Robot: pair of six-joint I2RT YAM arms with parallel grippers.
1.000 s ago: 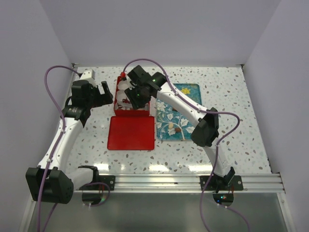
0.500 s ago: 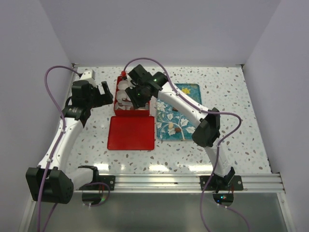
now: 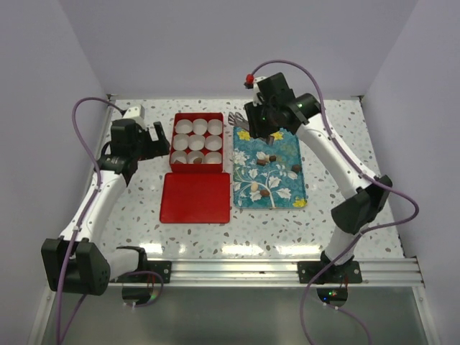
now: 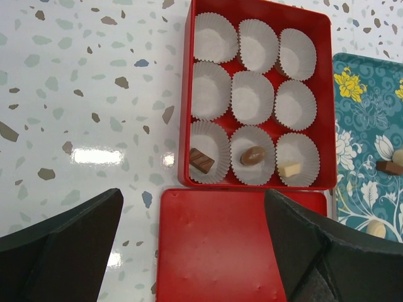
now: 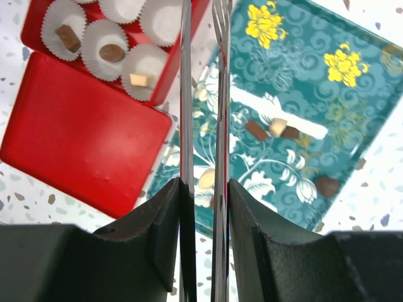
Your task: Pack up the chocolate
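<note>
Just changed: the right arm swings off the red box (image 3: pixel 172 144) and out over the far end of the teal tray (image 3: pixel 286 151); a second ago it hung over the cups, now the box shows whole; I read that as one drop done and the next pick coming.
Lid (image 3: pixel 195 197): nearest, flat on the table, touching the box's near edge.
Loose chocolate (image 3: pixel 271 159): on the tray, right of the box; brown pieces mid-tray, a cream one between them, another toward the near end; about six to go, by my count.
Packed chocolate (image 4: pixel 253 155): three in the box's near row, one per paper cup (image 4: pixel 252 97); a brown bar left, a brown oval middle, a cream cube right; the six cups behind are empty; roughly a third packed.
Left gripper (image 3: pixel 152 136): just left of the box, jaws spread wide, holding nothing; arm bent at the elbow, wrist camera looking down on box and lid.
Right gripper (image 5: pixel 203 195): farthest out, arm stretched long from its base, wrist high over the tray's far left corner; fingers clamped on metal tongs (image 5: pixel 220 94); the blades stand a narrow gap apart, nothing seen between them.
Next call: lower the tips onto one tray piece; small rounded pieces may slip, so a centred pinch looks wise.
</note>
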